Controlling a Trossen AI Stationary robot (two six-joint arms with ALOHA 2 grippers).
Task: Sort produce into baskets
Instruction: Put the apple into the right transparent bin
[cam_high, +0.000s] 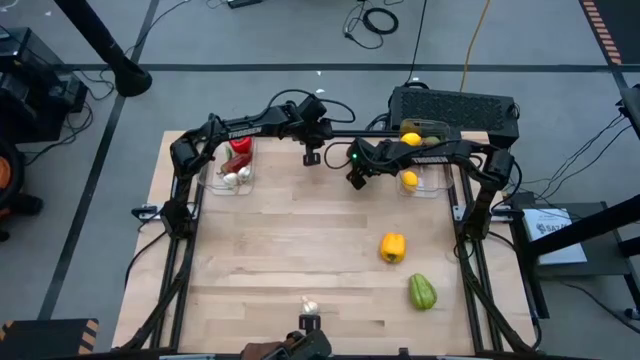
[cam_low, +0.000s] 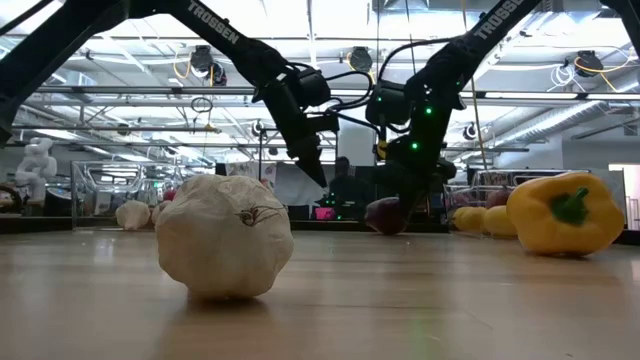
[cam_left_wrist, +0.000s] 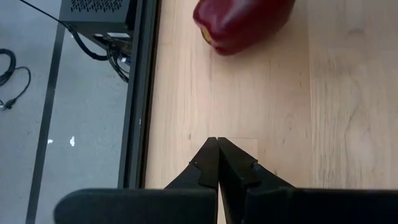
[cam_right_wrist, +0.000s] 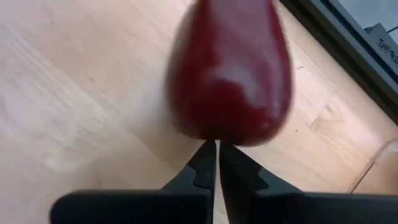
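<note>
Near the bench's far edge: a dark red apple (cam_right_wrist: 229, 68) lies just ahead of your right tool (cam_right_wrist: 217, 146).
Right tool: fingers pressed together, holding nothing.
Left tool (cam_left_wrist: 217, 144): likewise pinched shut and empty, close by.
Handling: the apple looks firm, glossy and round; it may roll or slip.
Hold: take it across its widest middle.
Bench (cam_high: 300, 250): yellow pepper (cam_high: 393, 247), green pepper (cam_high: 422, 292) and garlic (cam_low: 224, 236) wait.

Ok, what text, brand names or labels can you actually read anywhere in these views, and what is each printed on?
"TROSSEN" on the left arm, low view.
"TROSSEN" on the right arm, low view.
"TROSSEN" on the left arm's link, high view, barely legible.
White label beside the table: print too small to read.
Produce: no lettering visible.
</note>
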